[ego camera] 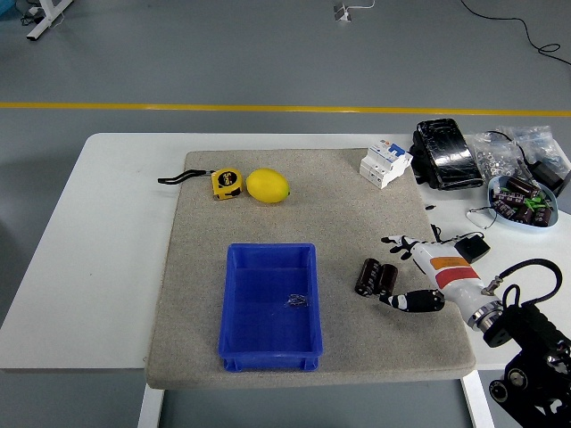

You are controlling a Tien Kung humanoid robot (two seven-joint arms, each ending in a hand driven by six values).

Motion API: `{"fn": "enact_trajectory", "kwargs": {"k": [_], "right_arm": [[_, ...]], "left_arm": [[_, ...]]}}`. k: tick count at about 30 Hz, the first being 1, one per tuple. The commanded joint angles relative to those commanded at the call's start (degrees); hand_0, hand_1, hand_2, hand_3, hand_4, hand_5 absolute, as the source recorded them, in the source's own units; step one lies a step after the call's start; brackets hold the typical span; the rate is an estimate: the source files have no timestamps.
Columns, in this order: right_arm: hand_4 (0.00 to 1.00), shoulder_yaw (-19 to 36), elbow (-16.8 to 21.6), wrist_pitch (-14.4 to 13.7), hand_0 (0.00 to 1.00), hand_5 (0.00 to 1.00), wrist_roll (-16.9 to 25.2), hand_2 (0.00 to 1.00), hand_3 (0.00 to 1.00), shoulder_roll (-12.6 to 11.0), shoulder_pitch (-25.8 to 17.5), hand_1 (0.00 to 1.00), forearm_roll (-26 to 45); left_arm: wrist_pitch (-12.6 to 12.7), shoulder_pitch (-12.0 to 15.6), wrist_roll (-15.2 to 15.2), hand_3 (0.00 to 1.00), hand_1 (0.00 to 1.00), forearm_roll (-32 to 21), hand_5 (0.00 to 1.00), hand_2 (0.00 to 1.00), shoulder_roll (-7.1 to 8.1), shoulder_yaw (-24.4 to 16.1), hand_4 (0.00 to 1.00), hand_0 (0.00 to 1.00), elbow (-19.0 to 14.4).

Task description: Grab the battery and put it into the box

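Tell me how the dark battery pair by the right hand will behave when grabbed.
The battery looks like two short cylinders lying side by side on the mat, so it probably won't roll freely. Its glossy casing may be slippery. The right hand is open around it, fingers not yet closed, so a nudge might slide it.

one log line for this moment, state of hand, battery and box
phase: reach | right hand: open, beside battery, not gripping | battery: on mat, right of box | box: battery not in it | left hand: out of view
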Motion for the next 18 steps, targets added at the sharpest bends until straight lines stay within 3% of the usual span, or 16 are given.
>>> {"fn": "enact_trajectory", "kwargs": {"k": [7,18], "right_arm": [[0.998,-1.4,-1.3,-0.7,0.581,0.298,0.5,0.69,0.822,0.6,1.0,0.604,1.3],[0.998,-3.4,-5.6,-4.6,0.513,0.239,3.2,0.668,0.786,1.3,1.7,0.575,4.8]], "left_arm": [[-0.1,-0.1,-0.1,0.682,0.717,0.0,0.667,0.757,0.04,0.0,0.72,0.731,0.0],[-0.7,-0.2,-0.1,0.683,0.719,0.9,0.667,0.759,-0.11,-0.6,0.72,0.73,-0.1]]}}
